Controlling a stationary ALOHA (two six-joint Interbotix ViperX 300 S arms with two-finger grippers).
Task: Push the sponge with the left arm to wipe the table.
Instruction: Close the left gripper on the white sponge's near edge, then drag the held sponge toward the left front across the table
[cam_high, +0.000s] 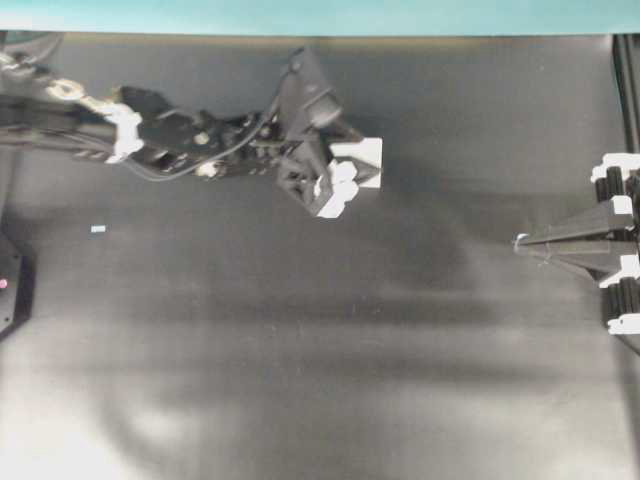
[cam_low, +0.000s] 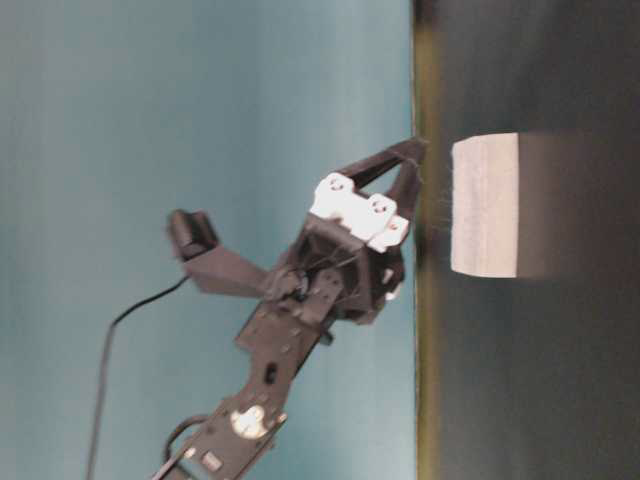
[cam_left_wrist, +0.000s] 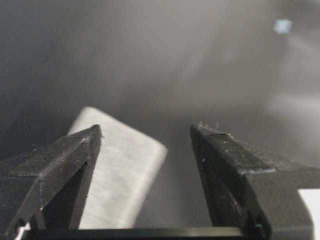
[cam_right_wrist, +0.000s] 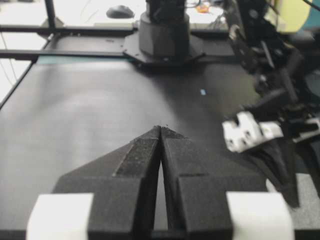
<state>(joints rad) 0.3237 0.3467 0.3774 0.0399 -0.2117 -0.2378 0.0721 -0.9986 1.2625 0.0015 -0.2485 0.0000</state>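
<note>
I had the left arm (cam_high: 180, 140) reached out over the table (cam_high: 320, 380), its gripper (cam_high: 350, 165) right at the sponge (cam_high: 365, 158). In the overhead view the sponge lay toward the teal strip (cam_high: 300, 15) at the table's far edge, partly hidden under the gripper's white clips. My wrist view showed the claw spread wide: one finger (cam_left_wrist: 60, 170) stood in front of the sponge (cam_left_wrist: 122, 175) and the other finger (cam_left_wrist: 230, 170) stood clear of it, with bare table between. Nothing was pinched. From table level the fingertips (cam_low: 405, 160) hung just beside the sponge (cam_low: 485, 205); I could not tell whether they touched it.

I judged this to be the approach, with the wiping stroke not yet begun. The sponge sat skewed to the claw, so I reckoned the next move called for lowering the fingers until they bracketed or backed the block, then sweeping it flat across the table away from the teal strip, keeping light downward pressure so it would not tip or slip out sideways.

The right gripper (cam_right_wrist: 161, 135) sat well away from the sponge, its claw pressed together and holding nothing.
</note>
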